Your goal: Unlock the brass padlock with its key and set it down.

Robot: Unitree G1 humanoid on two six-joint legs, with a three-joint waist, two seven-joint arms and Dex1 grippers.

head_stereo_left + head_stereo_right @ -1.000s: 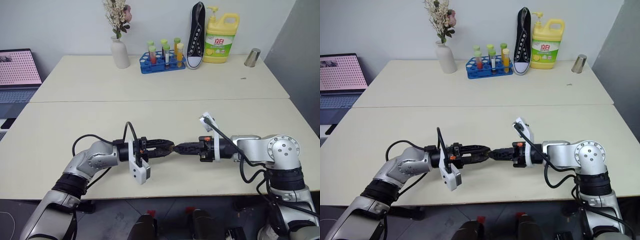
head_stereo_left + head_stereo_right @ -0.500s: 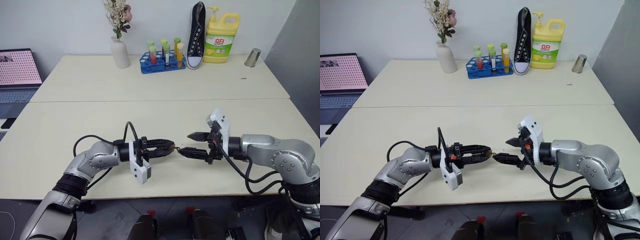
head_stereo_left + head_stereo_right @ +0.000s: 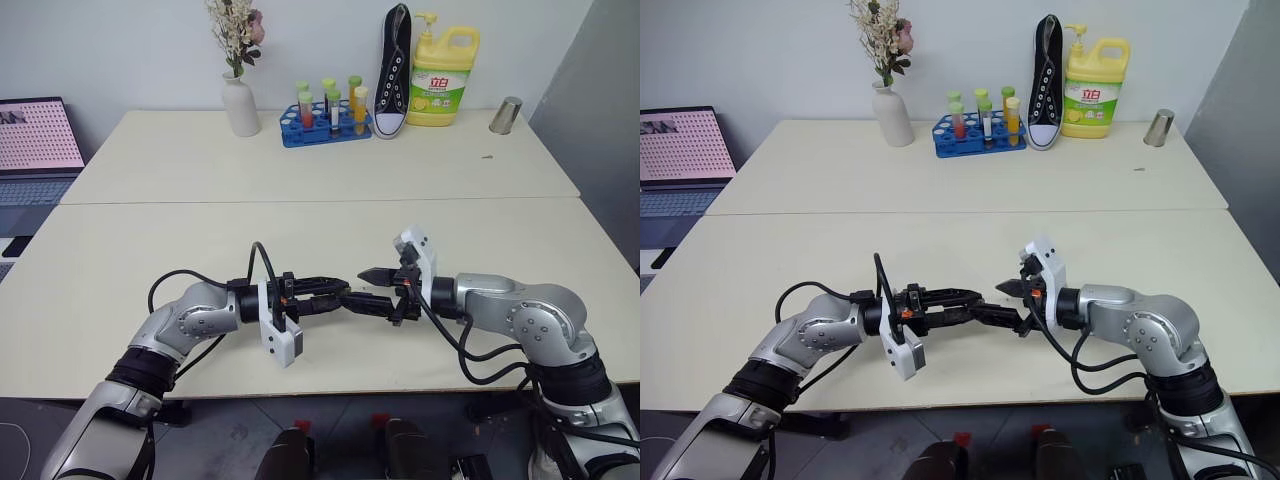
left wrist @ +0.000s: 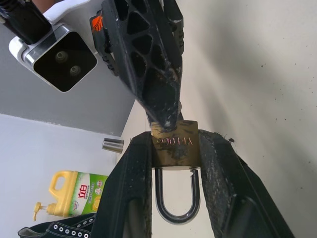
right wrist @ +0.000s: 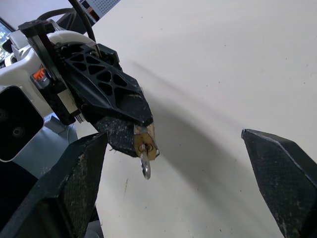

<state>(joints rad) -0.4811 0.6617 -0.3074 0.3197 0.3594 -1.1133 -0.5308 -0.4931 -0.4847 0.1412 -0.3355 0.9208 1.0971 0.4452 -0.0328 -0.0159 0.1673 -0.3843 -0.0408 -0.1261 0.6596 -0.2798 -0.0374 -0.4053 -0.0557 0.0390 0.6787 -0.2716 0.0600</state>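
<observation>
My left gripper (image 3: 338, 296) is shut on the brass padlock (image 4: 175, 145), clamping its body between both fingers a little above the table (image 3: 300, 230). The silver shackle (image 4: 173, 201) looks open and points back toward the left wrist. A small silver key (image 5: 144, 167) sticks out of the padlock's (image 5: 145, 143) bottom, toward my right gripper. The right gripper (image 3: 367, 288) is open, its two fingers spread wide, one above and one below the key end. In the left wrist view one right finger (image 4: 148, 64) reaches the padlock's bottom face.
Along the far table edge stand a white vase with flowers (image 3: 240, 105), a blue rack of test tubes (image 3: 325, 125), an upright black shoe (image 3: 393, 70), a yellow detergent bottle (image 3: 442, 75) and a metal cup (image 3: 505, 113). A laptop (image 3: 35, 135) sits at far left.
The right gripper, shut at the padlock's key end a few seconds ago, opened and drew back, then rolled and came back in, open, around the key. The left gripper kept still.
</observation>
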